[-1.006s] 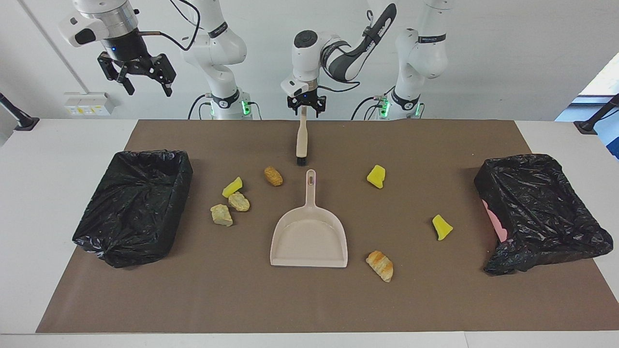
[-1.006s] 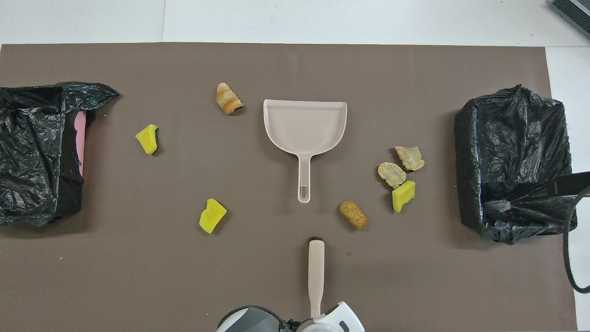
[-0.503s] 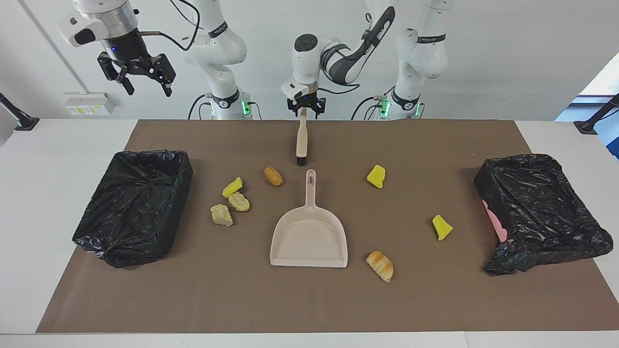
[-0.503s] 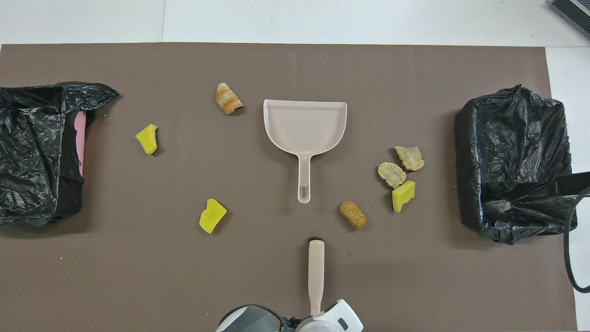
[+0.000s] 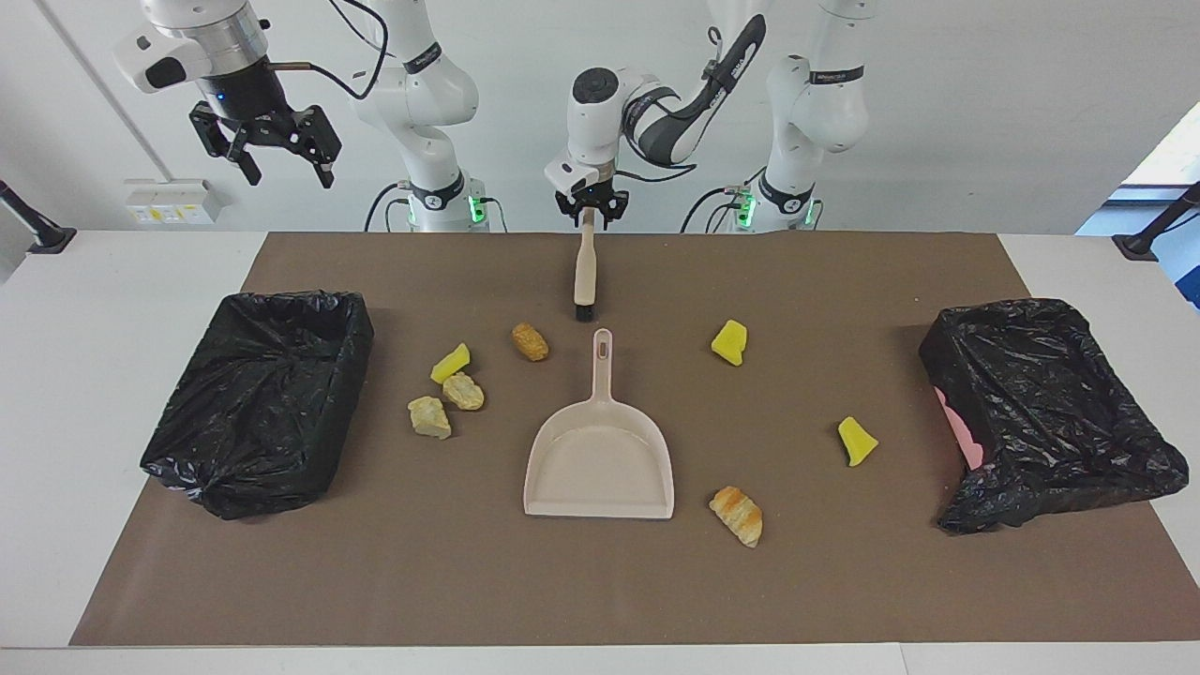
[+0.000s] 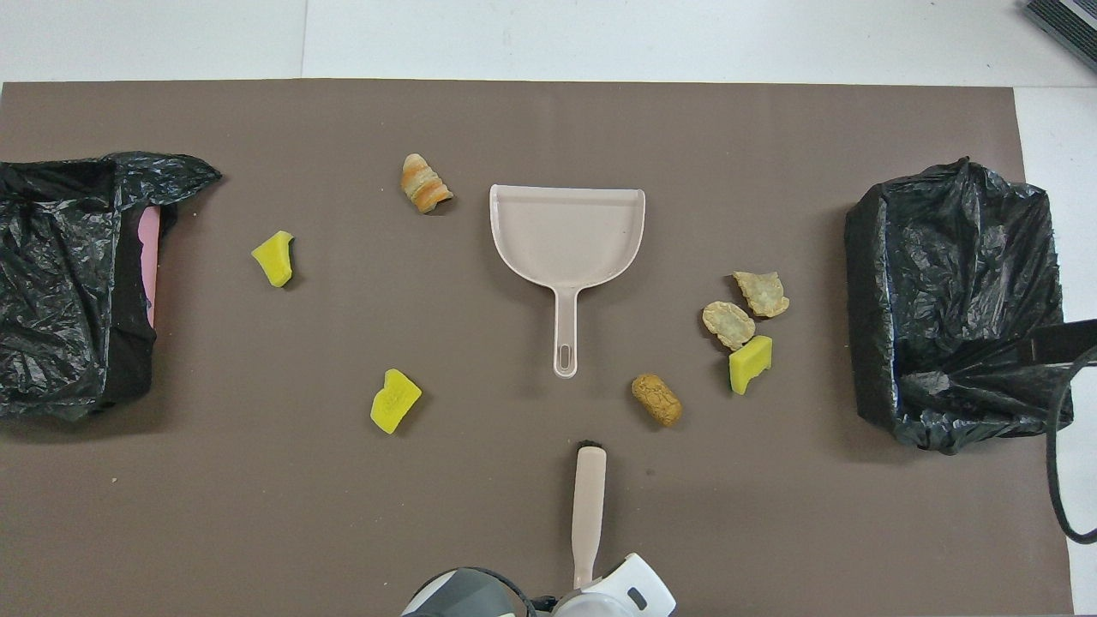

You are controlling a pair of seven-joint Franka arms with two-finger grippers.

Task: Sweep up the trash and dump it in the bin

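Several pieces of trash lie scattered on the brown mat: yellow foam wedges (image 5: 730, 341) (image 6: 394, 400) and bread-like lumps (image 5: 737, 515) (image 6: 656, 399). A black-lined bin (image 5: 262, 398) (image 6: 951, 300) stands at the right arm's end, another bin (image 5: 1050, 412) at the left arm's end. The beige brush (image 5: 585, 277) (image 6: 588, 506) lies near the robots, bristles toward the beige dustpan (image 5: 600, 459) (image 6: 566, 231). My left gripper (image 5: 589, 214) is shut on the brush's handle end. High in the air near its own base, my right gripper (image 5: 274, 148) hangs open and holds nothing.
Three trash pieces (image 5: 448, 389) cluster between the dustpan and the bin at the right arm's end. A pink edge (image 5: 961, 429) shows under the liner of the other bin. A black cable (image 6: 1063, 463) hangs beside the bin at the right arm's end.
The left gripper's fingers have drawn together onto the brush handle, and the brush has tilted slightly. The right arm has hardly moved.
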